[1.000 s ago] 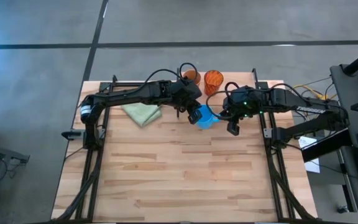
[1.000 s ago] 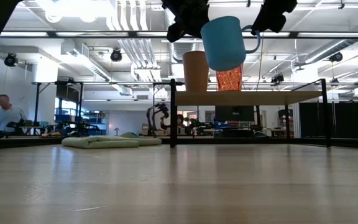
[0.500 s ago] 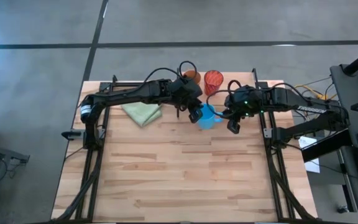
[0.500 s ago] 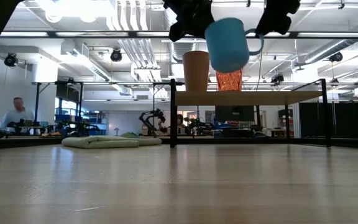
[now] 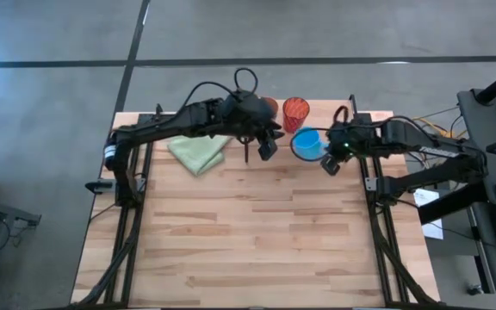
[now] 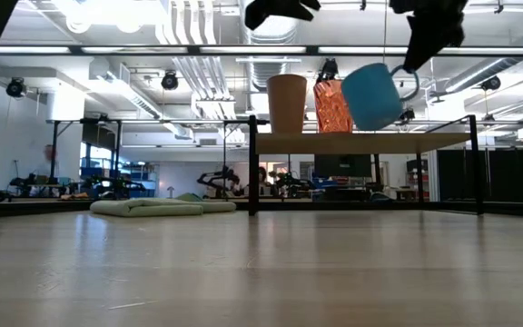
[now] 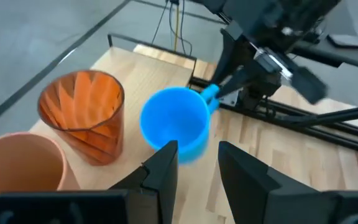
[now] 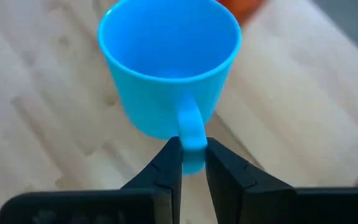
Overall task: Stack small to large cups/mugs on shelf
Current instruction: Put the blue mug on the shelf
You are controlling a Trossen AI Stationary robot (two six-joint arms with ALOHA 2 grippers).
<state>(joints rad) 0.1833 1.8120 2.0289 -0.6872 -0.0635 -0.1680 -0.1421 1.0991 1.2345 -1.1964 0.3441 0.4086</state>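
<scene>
A: What does the right gripper (image 8: 192,163) hold?
B: Its two fingers pinch the handle of the one blue mug (image 5: 307,144); the mug hangs tilted in the air, just beside the shelf (image 6: 443,142).
A: And the left gripper (image 7: 196,163)?
B: Its fingers are apart with nothing in them; it is up near the cups.
A: How many cups?
B: Two on the shelf; one plain orange cup (image 6: 287,104) and one bumpy red cup (image 6: 332,106), side by side; one green cloth (image 5: 197,153) lies on the table (image 5: 257,241).

High cam straight down; low cam table-level; both wrist cams share blue mug (image 7: 175,127).
</scene>
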